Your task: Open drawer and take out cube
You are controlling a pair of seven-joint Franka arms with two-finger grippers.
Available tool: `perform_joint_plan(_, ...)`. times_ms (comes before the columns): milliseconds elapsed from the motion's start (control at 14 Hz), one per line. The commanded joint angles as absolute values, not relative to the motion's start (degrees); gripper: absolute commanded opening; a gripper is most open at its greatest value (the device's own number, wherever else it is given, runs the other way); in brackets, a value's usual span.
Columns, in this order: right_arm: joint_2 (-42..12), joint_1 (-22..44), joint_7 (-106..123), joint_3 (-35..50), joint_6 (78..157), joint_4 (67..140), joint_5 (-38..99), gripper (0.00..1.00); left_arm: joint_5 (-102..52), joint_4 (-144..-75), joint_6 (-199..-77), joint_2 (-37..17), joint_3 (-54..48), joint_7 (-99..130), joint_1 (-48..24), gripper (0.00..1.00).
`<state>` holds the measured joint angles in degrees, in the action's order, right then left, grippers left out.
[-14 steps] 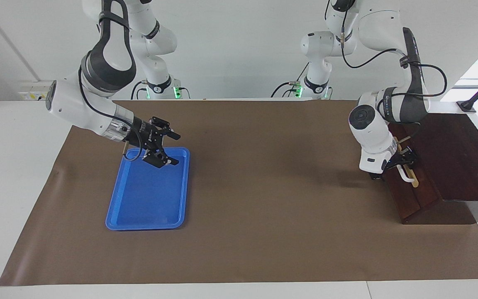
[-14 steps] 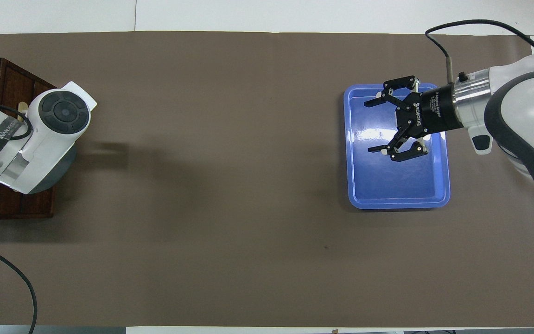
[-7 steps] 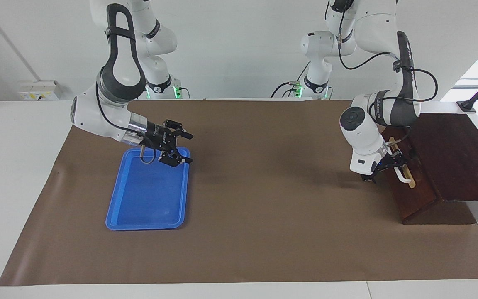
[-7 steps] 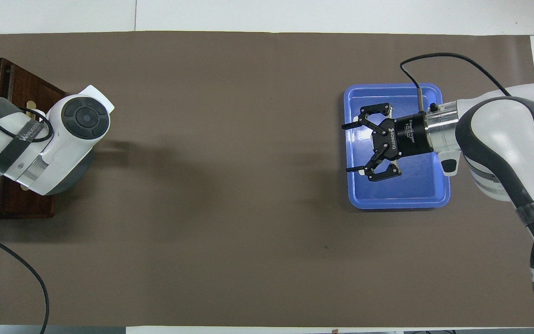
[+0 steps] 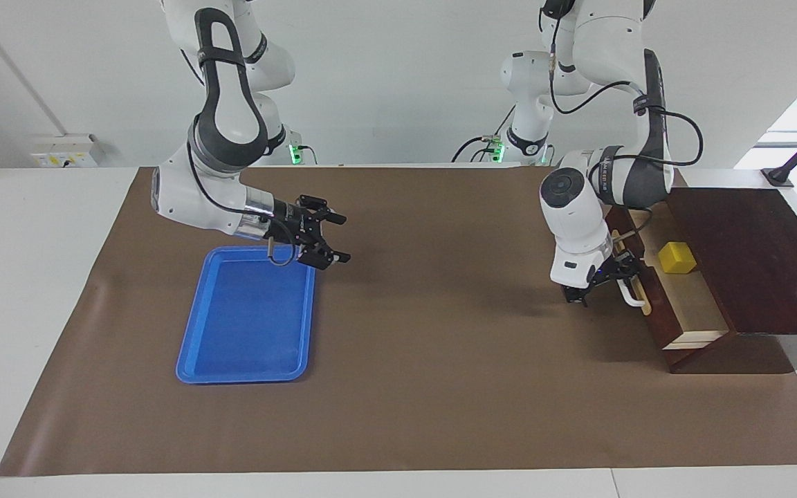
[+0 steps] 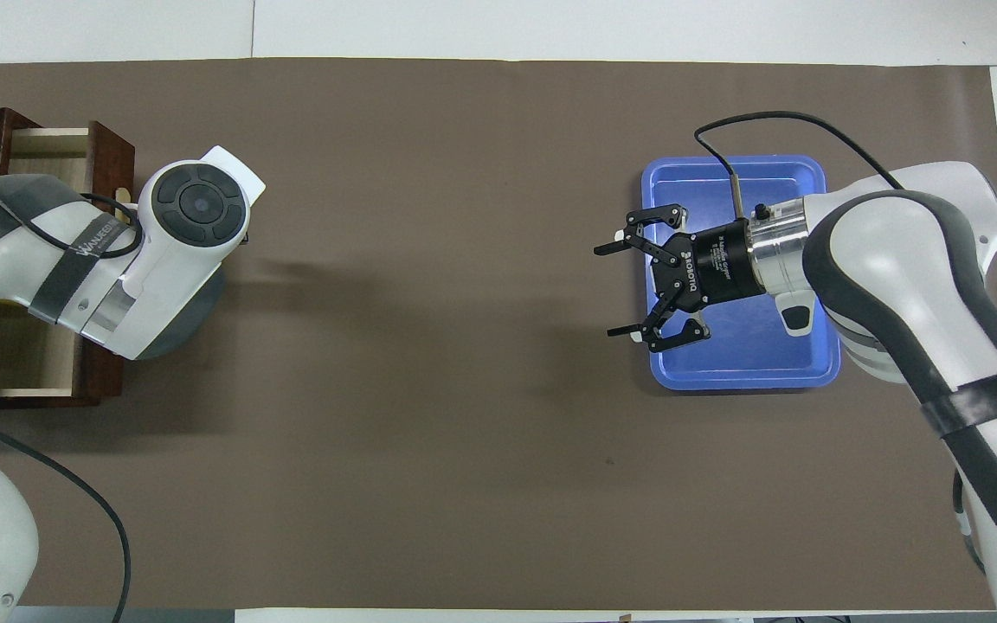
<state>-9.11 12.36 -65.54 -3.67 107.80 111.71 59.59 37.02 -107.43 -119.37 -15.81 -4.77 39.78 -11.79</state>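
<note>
Blue tray (image 5: 246,325) flat on brown mat (image 5: 426,387), toward the right arm's end, well inside its edges. White table (image 5: 25,290) under the mat.

Drawer (image 5: 682,304) stands open, cube (image 5: 676,257) lies bare inside w/ open room above; left gripper (image 5: 616,280) at the handle (image 5: 634,296), its arm over the drawer's front. Mat (image 5: 440,360) bare between drawer and blue tray (image 5: 246,325); right gripper (image 5: 333,238) hangs over tray's edge

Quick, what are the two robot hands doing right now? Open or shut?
Left gripper: at the drawer's white handle; open or gripping cannot be told.
Right gripper: open, empty, in the air beside the blue tray.
</note>
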Motion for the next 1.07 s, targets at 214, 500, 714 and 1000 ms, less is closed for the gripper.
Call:
perform_joint_plan(214, -7.12, 11.61, -66.27, -4.04, 108.19, 112.68, 59.85, 1.00, 28.40, -103.19, -117.16, -18.98, -4.75, 41.66, -16.26, 1.00)
perform_joint_plan(500, -7.03, 10.63, -66.44, -4.13, 108.81, 112.94, 59.94, 1.00, 25.50, -100.99, -115.67, -19.25, -4.83, 41.66, -17.05, 1.00)
perform_joint_plan(714, -7.03, 11.34, -66.88, -4.13, 110.29, 113.38, 59.94, 1.00, 23.73, -100.55, -115.58, -19.25, -4.75, 41.66, -17.49, 1.00)
perform_joint_plan(1000, -7.21, 11.60, -69.34, -4.13, 111.53, 112.94, 59.94, 1.00, 23.82, -100.46, -114.79, -19.16, -4.75, 41.49, -17.40, 1.00)
